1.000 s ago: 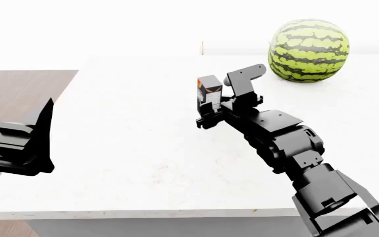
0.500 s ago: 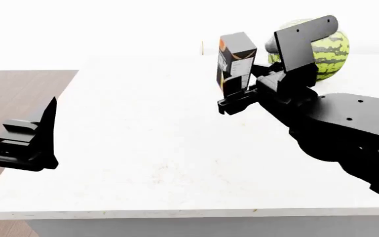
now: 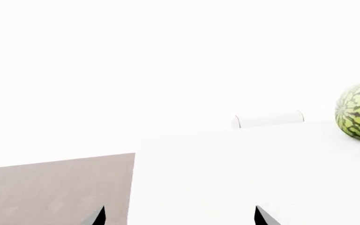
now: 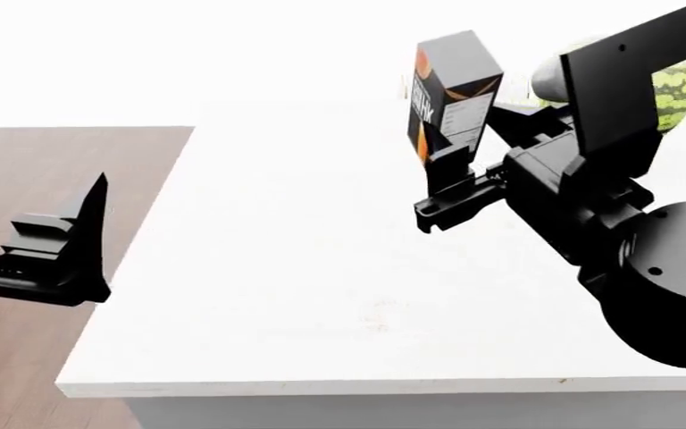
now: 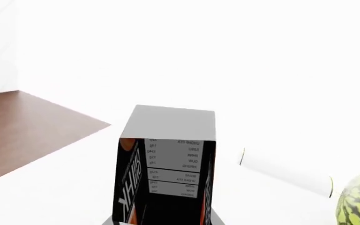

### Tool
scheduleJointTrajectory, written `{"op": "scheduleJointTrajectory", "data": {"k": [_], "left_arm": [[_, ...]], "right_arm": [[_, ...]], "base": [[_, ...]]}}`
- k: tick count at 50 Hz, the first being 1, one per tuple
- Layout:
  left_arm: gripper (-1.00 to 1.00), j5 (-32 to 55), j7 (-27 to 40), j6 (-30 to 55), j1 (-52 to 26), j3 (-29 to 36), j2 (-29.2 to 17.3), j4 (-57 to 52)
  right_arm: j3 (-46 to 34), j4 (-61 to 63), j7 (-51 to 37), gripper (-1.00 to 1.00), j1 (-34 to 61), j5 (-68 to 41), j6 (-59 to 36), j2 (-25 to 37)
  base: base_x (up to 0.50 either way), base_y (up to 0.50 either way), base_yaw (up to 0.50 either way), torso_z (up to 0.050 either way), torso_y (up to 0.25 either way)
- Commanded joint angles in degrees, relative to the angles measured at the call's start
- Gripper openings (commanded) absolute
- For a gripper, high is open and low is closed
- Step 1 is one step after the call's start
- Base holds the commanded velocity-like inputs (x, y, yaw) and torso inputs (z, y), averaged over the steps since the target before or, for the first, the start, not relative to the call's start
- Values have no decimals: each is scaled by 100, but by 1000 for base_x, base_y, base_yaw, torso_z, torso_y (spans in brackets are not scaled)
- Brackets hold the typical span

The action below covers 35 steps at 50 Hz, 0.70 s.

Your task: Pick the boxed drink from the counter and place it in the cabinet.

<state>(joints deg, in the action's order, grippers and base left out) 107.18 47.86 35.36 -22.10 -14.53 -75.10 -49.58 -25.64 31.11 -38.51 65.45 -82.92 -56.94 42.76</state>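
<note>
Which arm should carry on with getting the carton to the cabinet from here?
Right. The right gripper already holds the boxed drink lifted clear of the counter. The left gripper is open and empty, off the counter's edge over the floor. The cabinet is not in view.

We see the counter (image 4: 319, 295) bare across its wide middle and near edge, open passage there. Watermelon (image 4: 674, 94) sits at the far right, mostly hidden behind the right gripper (image 4: 453, 179), which carries the boxed drink (image 4: 453, 94) up clear of the top. Left gripper (image 4: 51, 255) hangs off the counter's left edge over brown floor (image 4: 69, 170), nothing near it.
</note>
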Motion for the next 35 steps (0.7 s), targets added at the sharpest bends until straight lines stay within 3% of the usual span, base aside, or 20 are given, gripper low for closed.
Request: {"op": "scheduleJointTrajectory", "data": {"k": [1,35], "left_arm": [[100,-28,20,-23,-140,165,20,6],[100,-213,-20,78,-115,166,205,11]], "right_arm": [[115,192,-69,-100,57,78,-34,53],[-3,322,-4,-100,37,304,-4,88]], "base": [[500,-6,0,0,0],[500,-6,0,0,1]]}}
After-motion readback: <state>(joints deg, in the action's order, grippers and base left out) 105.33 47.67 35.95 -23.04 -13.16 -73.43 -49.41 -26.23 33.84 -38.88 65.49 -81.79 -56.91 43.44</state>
